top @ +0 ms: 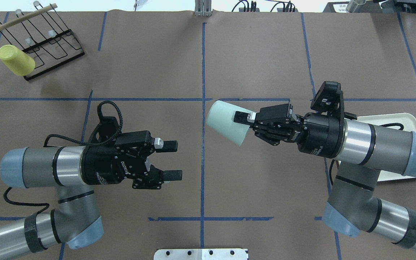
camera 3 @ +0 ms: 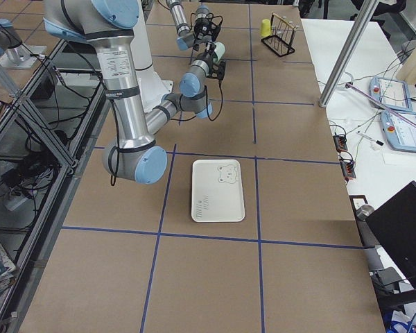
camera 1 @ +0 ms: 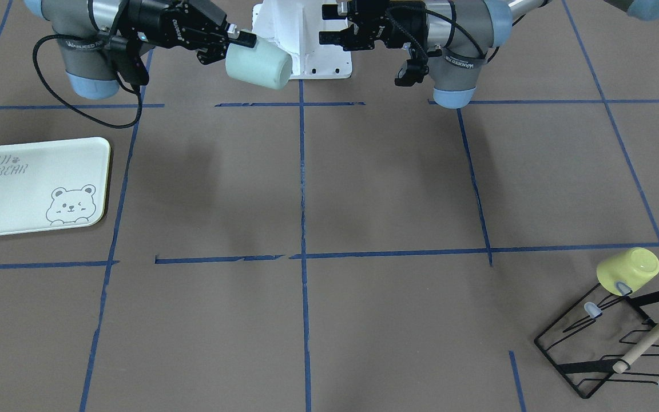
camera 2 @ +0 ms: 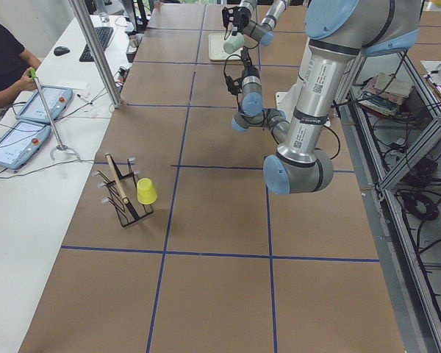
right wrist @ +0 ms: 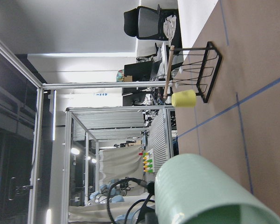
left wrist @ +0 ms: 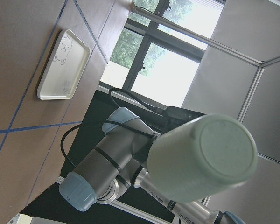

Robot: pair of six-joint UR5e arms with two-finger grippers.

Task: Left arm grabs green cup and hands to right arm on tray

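Note:
The pale mint-green cup (top: 225,122) hangs in the air on its side over the middle of the table, base towards my left arm. My right gripper (top: 243,118) is shut on its rim; it shows in the front view too (camera 1: 242,40), holding the cup (camera 1: 258,65). My left gripper (top: 173,160) is open and empty, a short way from the cup, its fingers pointing at it; it also shows in the front view (camera 1: 328,24). The left wrist view shows the cup's base (left wrist: 203,156). The tray (camera 1: 35,186) lies empty at the table's right side, partly under my right arm (top: 392,119).
A yellow-green cup (top: 16,60) sits upside down on a black wire rack (top: 45,39) at the far left corner; it shows in the front view too (camera 1: 628,270). Blue tape lines cross the brown table. An operator sits at a side desk (camera 2: 4,62).

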